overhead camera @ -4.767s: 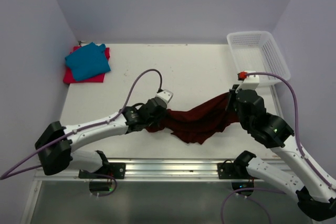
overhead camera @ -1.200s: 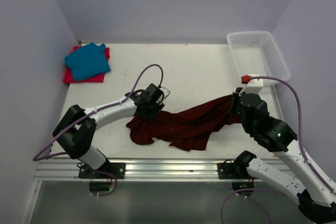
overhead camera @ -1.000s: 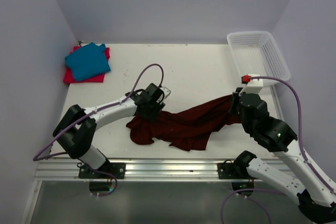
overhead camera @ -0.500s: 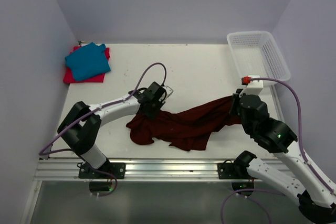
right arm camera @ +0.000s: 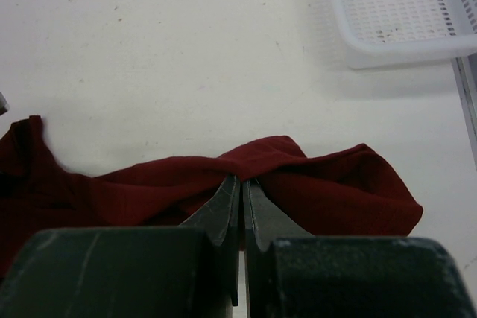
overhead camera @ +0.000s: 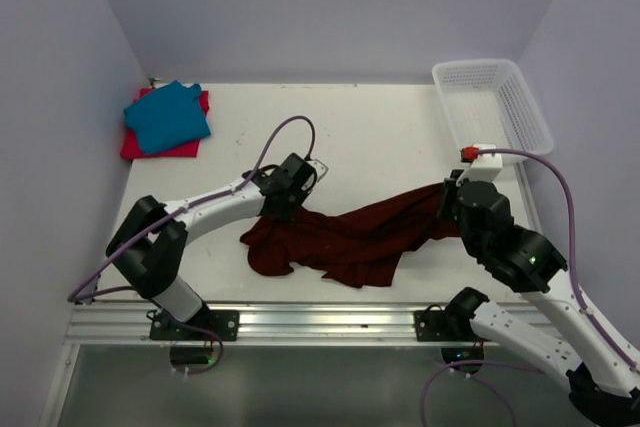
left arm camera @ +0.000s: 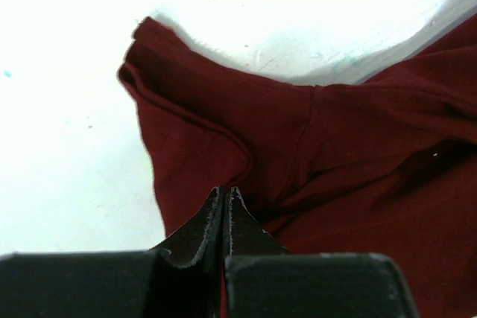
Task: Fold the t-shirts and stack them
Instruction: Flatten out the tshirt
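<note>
The dark maroon t-shirt [overhead camera: 340, 237] lies crumpled and stretched across the near middle of the table. My right gripper [overhead camera: 443, 197] is shut on its right end, and the cloth bunches up to the closed tips in the right wrist view [right arm camera: 241, 180]. My left gripper [overhead camera: 287, 205] is shut on the maroon shirt's cloth. It grips the shirt near its upper left edge, at a sleeve fold [left arm camera: 186, 132] in the left wrist view [left arm camera: 225, 190]. The folded teal t-shirt [overhead camera: 168, 115] lies on the folded red-pink t-shirt [overhead camera: 137, 148] at the far left corner.
A white mesh basket [overhead camera: 478, 65] stands at the far right; its rim also shows in the right wrist view [right arm camera: 395, 53]. Walls close in the table on the left, back and right. A metal rail [overhead camera: 320, 319] runs along the near edge.
The left end of the maroon shirt, held up 4.8 s ago, now lies dropped on the table. In the last second my left gripper shifted slightly away from me. The right arm stayed still.
</note>
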`<action>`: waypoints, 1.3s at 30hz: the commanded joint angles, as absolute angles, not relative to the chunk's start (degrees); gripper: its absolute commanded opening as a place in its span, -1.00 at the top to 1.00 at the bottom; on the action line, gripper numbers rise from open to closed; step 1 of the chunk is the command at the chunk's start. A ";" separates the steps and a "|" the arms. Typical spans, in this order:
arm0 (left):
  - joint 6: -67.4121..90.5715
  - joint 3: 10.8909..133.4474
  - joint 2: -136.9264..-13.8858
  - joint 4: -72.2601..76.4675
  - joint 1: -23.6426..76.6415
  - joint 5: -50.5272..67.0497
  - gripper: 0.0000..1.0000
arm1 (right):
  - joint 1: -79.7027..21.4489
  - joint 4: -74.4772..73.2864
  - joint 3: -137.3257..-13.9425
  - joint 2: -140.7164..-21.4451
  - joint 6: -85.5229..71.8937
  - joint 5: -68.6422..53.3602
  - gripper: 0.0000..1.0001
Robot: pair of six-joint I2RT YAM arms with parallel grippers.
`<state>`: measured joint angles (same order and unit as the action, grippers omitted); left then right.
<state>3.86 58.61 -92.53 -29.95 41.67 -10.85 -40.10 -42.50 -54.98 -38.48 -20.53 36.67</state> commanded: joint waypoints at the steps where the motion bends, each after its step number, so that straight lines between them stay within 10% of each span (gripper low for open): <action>1: 5.88 63.10 -88.16 -32.16 41.48 -14.93 1.00 | -39.90 -42.01 -55.63 -38.41 -20.74 39.20 1.00; 4: 7.29 67.14 -84.74 -37.08 41.66 -20.20 1.00 | -39.90 -42.63 -55.81 -38.58 -21.09 39.90 1.00; 8: 7.82 74.59 -78.50 -43.22 41.57 -28.63 1.00 | -39.99 -44.12 -56.16 -39.72 -22.06 40.69 -0.45; 12: 7.56 80.76 -75.24 -47.80 41.66 -33.83 1.00 | -39.99 -45.00 -56.51 -41.83 -23.64 41.83 -0.89; 31: 9.58 94.31 -72.16 -58.54 41.57 -60.82 1.00 | -39.90 -45.02 -52.47 -52.82 -38.58 50.80 -0.94; 39: 10.54 90.09 -71.81 -57.57 41.66 -55.90 1.00 | -39.29 -26.13 -45.19 -60.37 -37.17 24.73 -0.57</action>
